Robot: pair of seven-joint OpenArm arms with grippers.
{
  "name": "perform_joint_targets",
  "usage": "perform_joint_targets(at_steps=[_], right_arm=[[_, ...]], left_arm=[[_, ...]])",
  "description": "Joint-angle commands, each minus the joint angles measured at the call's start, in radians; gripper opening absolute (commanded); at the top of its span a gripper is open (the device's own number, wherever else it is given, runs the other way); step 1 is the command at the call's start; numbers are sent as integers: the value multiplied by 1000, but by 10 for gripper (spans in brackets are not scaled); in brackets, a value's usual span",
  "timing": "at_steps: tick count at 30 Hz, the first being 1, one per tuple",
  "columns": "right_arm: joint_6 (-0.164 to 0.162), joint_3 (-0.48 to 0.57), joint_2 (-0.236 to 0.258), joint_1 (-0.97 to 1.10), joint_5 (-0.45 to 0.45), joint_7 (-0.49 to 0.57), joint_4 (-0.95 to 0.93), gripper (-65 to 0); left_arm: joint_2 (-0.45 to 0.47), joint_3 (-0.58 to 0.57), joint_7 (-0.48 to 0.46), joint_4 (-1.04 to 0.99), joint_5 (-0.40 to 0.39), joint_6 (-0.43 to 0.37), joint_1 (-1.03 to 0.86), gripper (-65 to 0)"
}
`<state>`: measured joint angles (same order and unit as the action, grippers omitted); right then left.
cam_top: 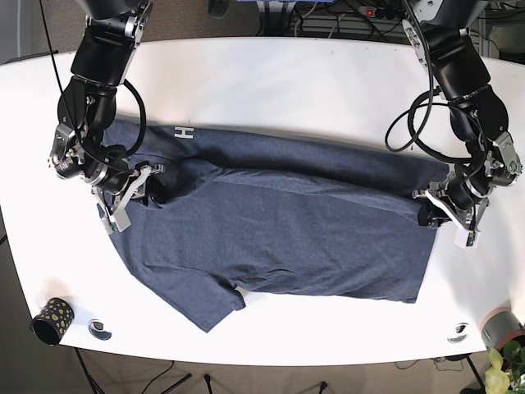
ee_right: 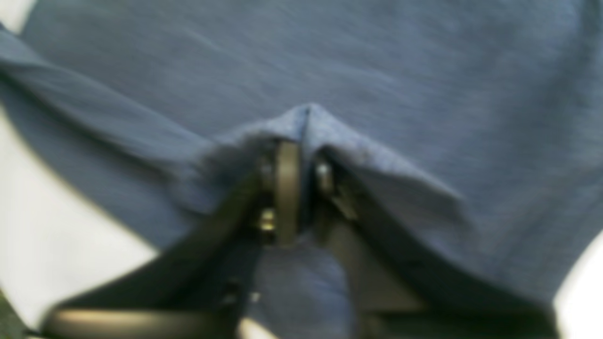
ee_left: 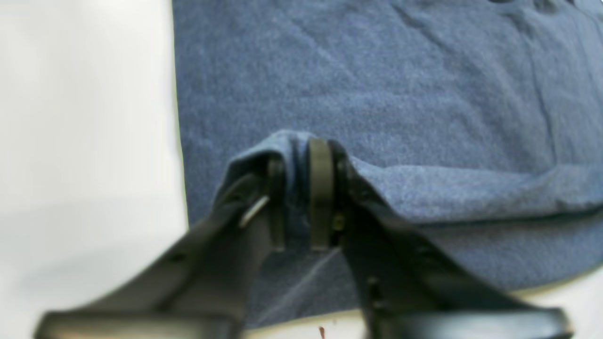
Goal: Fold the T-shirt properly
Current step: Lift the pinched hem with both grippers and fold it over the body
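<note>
On the near edge of the white bench (cam_top: 271, 90) I saw a small dark speckled cup (cam_top: 50, 318) at the left corner and a green plant (cam_top: 502, 361) at the right corner. Beyond them the blue T-shirt (cam_top: 279, 238) lay spread across the middle of the bench, one sleeve reaching toward the near left, its far edge partly doubled over on itself. At the shirt's right edge my left pincer (ee_left: 301, 197) was clamped on a raised fold of the fabric, the cloth bunched between its fingers (ee_left: 321, 188). At the shirt's left side my right pincer (ee_right: 301, 183) was likewise closed on a pinched ridge of cloth, though that wrist view was blurred. Farther back, both arms rose toward the far corners of the bench.
</note>
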<state>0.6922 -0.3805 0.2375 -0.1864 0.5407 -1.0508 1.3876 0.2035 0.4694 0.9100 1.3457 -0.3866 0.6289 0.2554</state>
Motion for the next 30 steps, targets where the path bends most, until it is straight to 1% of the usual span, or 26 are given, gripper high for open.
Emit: perform_joint_targets(at_steps=[1, 4, 6, 7, 10, 12, 18, 20, 23, 25, 30], right_arm=[[6, -21, 16, -25, -18, 31, 20, -431], [6, -45, 23, -22, -58, 31, 60, -311], [6, -51, 27, -14, -77, 30, 95, -257], [6, -58, 29, 0, -87, 30, 111, -231], [6, -77, 55, 40, -110, 30, 181, -195], [6, -94, 66, 75, -112, 30, 220, -193], [6, -202, 67, 170, -112, 30, 243, -192], [6, -223, 67, 199, -112, 30, 241, -190], [6, -234, 67, 232, -112, 30, 240, -190], [6, -236, 67, 259, -113, 36, 238, -190], [6, -236, 67, 308, -113, 109, 226, -190]], left_arm=[[14, 1, -25, -15, 8, -17, 43, -426], [26, 1, -25, -31, 62, -39, 61, -256], [26, 4, -35, -25, 90, -39, 58, -174], [26, 4, -50, -18, 102, -39, 54, -146], [38, 2, -105, 8, 137, -39, 32, -137], [52, 1, -136, 30, 146, -39, -5, -137], [83, 1, -237, 88, 150, -39, -118, -137], [87, 1, -279, 99, 150, -39, -156, -137], [96, 1, -346, 105, 150, -45, -210, -139], [96, 1, -417, 107, 150, -45, -258, -139], [96, 2, -526, 99, 153, -45, -321, -139]])
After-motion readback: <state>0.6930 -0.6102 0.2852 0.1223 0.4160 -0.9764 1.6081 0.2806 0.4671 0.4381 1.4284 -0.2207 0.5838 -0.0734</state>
